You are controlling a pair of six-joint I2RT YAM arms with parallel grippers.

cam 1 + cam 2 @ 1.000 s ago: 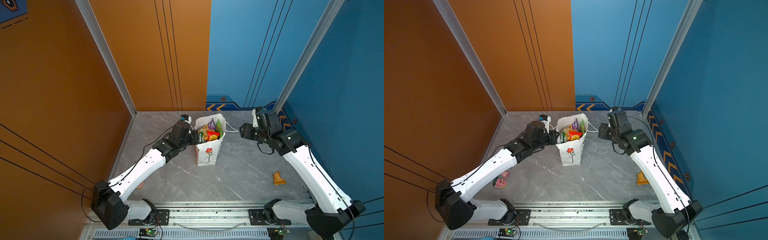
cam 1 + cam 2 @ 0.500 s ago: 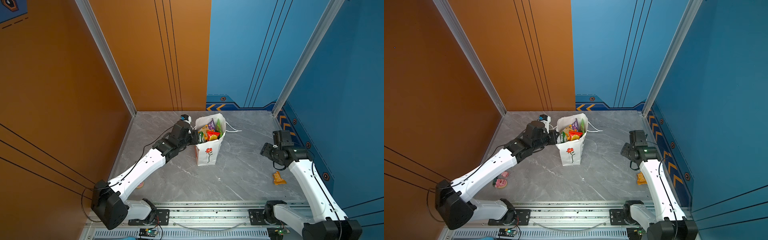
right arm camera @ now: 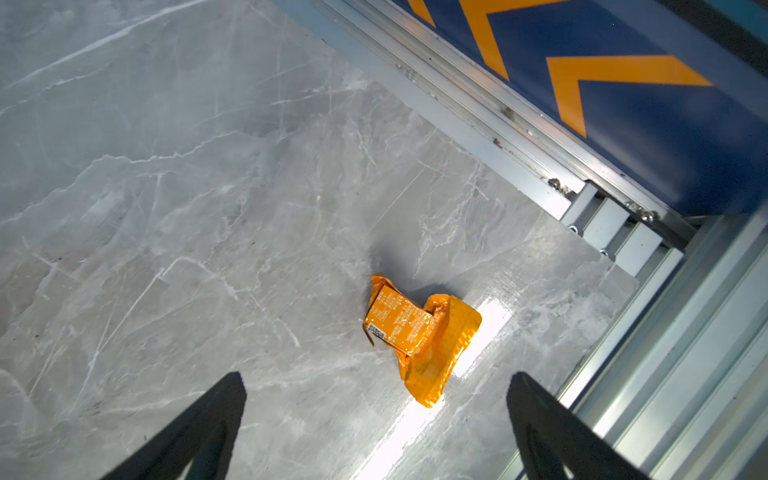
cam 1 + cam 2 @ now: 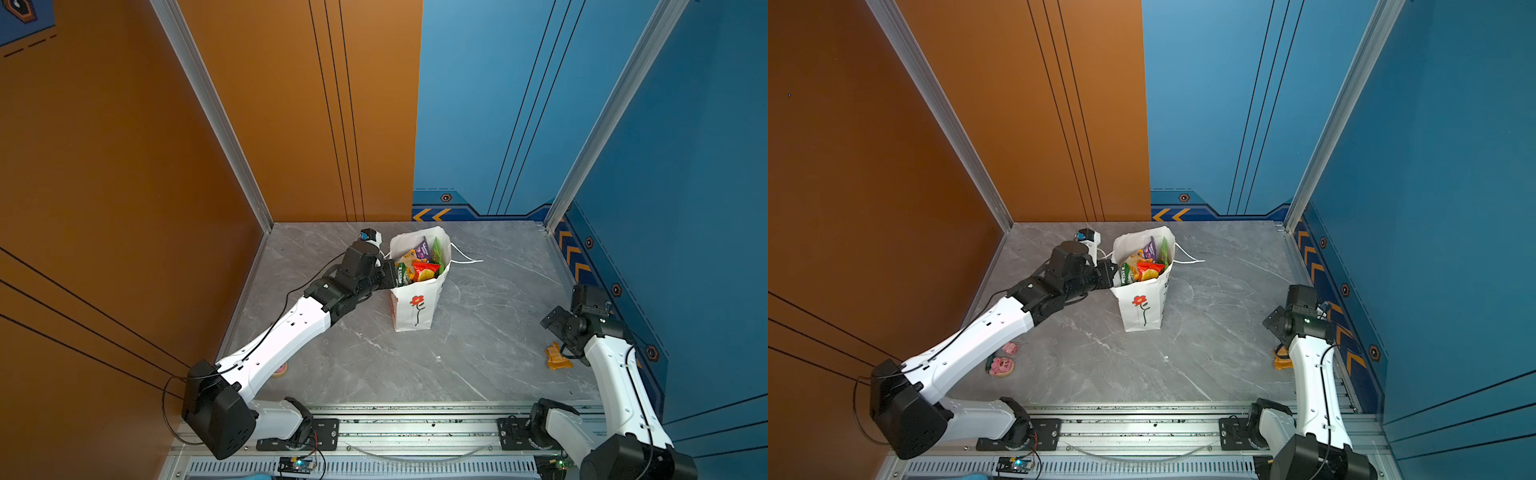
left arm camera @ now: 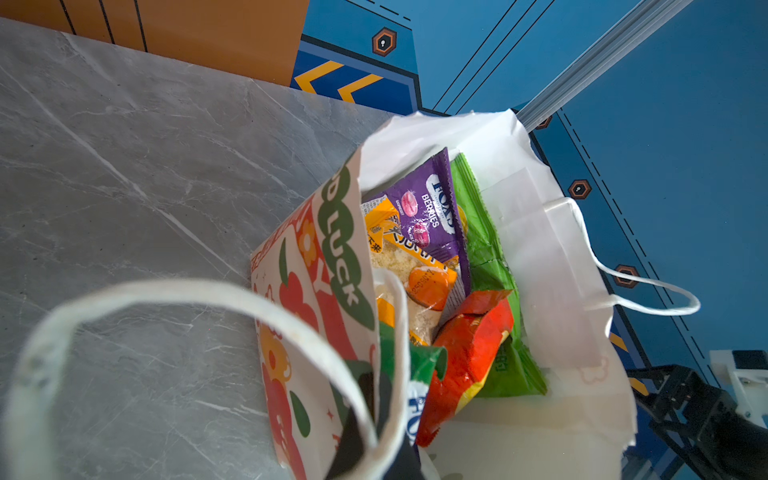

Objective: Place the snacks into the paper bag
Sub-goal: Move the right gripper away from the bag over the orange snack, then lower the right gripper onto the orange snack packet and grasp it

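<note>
Right claw (image 3: 378,374), spread empty, is nearest; orange packet (image 4: 558,357) lies at its six o'clock in a top view.

An orange packet (image 3: 419,332) (tiny pale print) ahead of the right gripper (image 3: 376,374), on the grey white-veined table (image 3: 166,208). At the left gripper (image 4: 392,273): white paper bag (image 4: 415,320), red flower (image 4: 417,300); purple packet (image 5: 428,208), red packet (image 5: 473,353), green packet (image 5: 486,249) inside.

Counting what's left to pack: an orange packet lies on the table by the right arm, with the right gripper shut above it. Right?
No: the right gripper is open, jaws spread wide, as the right wrist view shows. The orange packet does lie on the table by that arm.
</note>
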